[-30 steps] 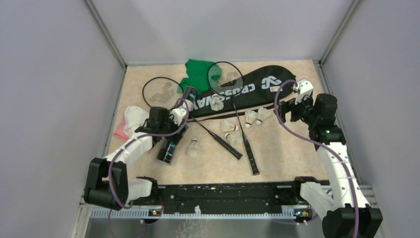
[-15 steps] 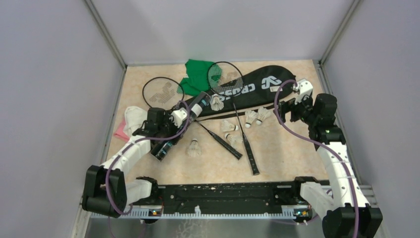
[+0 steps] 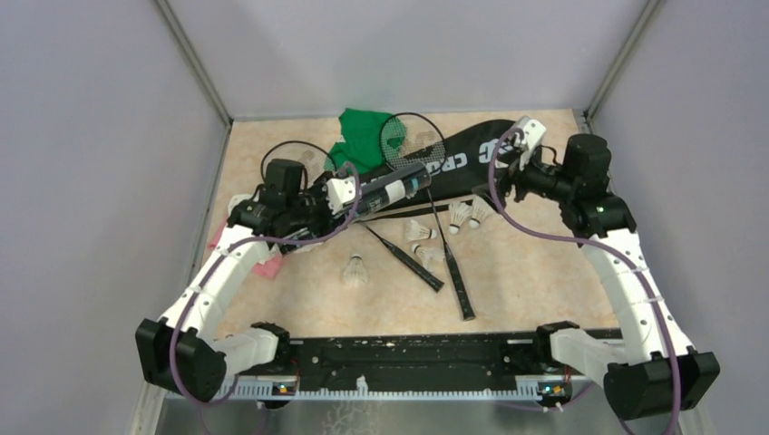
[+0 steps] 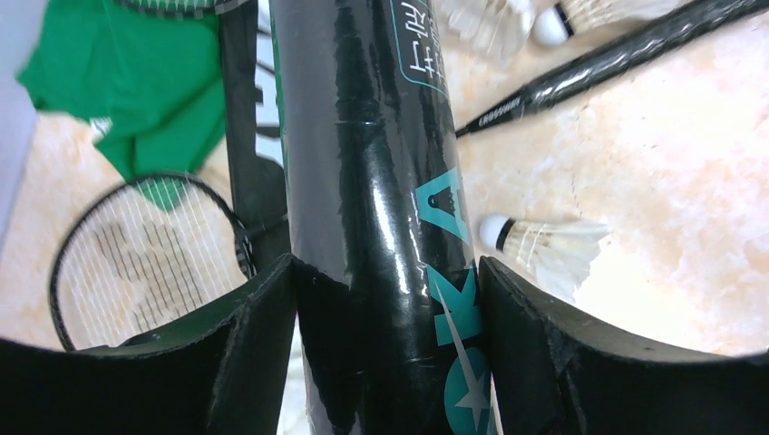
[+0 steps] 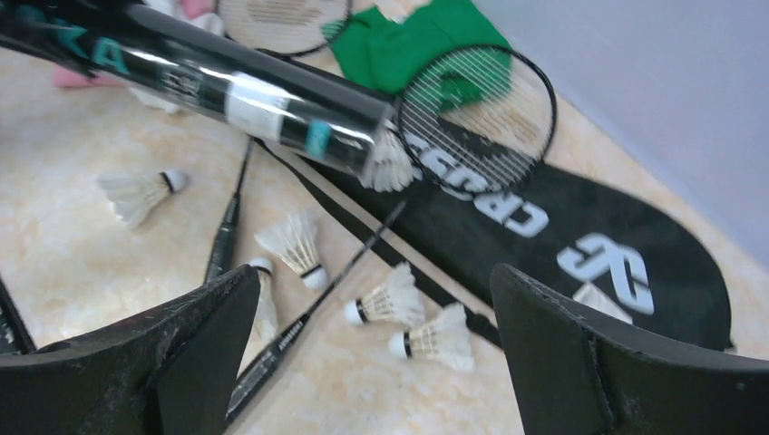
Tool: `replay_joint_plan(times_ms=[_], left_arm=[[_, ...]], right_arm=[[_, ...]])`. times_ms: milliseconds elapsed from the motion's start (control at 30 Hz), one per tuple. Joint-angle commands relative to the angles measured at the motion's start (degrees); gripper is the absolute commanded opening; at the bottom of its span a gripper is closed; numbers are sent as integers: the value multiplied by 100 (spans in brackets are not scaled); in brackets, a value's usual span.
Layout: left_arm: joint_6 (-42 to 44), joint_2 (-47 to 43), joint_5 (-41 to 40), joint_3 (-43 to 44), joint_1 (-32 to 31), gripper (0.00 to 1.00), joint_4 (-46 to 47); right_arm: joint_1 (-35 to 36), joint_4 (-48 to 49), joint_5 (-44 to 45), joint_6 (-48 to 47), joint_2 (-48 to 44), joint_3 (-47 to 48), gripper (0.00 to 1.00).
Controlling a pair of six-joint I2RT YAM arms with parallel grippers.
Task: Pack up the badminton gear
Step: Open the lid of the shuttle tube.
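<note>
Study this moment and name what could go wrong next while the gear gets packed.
1. The glossy round tube is pinched only by the left gripper; it could swivel or slip out.
2. Its far end seems to hang well above a racket head and a shuttlecock at the edge of the bag; a low sweep might scatter them.
3. The open right gripper hovers over the same bag, so the arms may bump.

We see a glossy black tube [image 4: 381,181] with teal lettering and a white band, a black bag [image 5: 580,245] printed with white letters, white shuttlecocks [image 5: 390,304] with black-ringed corks, black rackets [image 5: 476,109] strung white, a green cloth [image 5: 408,45] and a mottled beige table [image 3: 526,272].
</note>
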Motion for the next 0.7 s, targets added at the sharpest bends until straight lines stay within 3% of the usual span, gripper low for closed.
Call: replay_joint_plan(times_ms=[0,200,667], left_arm=[[436,250,358,808,-292,0,-614],[849,461,528,1386,-788,0,-1098],[1441,460,719,1026,-1665,0,-751]], right_arm=[[699,-126,-532,-396,333,722,98],[1554,-456,-635,-897,800,1079,98],[2157,-1737,-1242,-2444,2265,1418,97]])
